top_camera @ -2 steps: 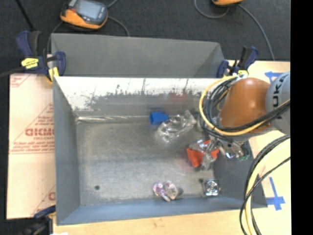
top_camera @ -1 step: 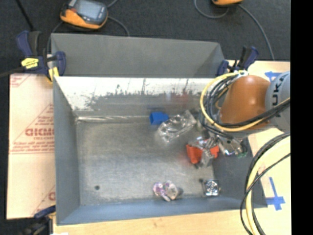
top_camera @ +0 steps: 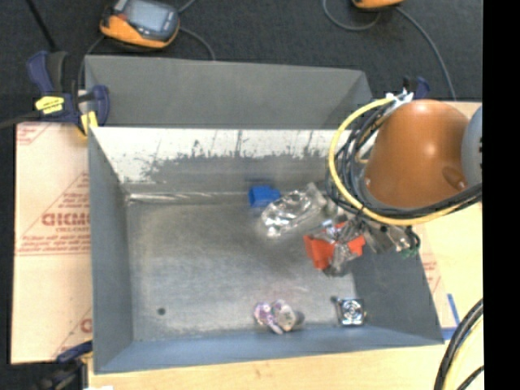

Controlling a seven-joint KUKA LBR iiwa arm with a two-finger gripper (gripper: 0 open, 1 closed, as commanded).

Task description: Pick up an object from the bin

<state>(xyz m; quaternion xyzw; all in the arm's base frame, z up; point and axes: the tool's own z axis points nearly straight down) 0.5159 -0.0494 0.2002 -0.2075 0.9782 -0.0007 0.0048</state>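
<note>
Against the near wall of the bin (top_camera: 110,242) lies a small purple-and-white thing (top_camera: 278,317). Toward the near right corner sits a small silver-and-black thing (top_camera: 350,311). Farther in, by the right wall, the end effector (top_camera: 340,250) hangs low under the orange cover (top_camera: 414,153), right against a red-orange thing (top_camera: 318,253). Whether it is spread or pinching that piece cannot be told. Just beyond lies a crumpled silvery thing (top_camera: 284,214), possibly clear wrap. Behind it, toward the far wall, is a blue block (top_camera: 262,195).

Place: robot lab, as I read it | grey bin (top_camera: 236,96) on light wooden board | cabled orange devices (top_camera: 140,20) | arm (top_camera: 414,153) trailing cables (top_camera: 345,149)
</note>
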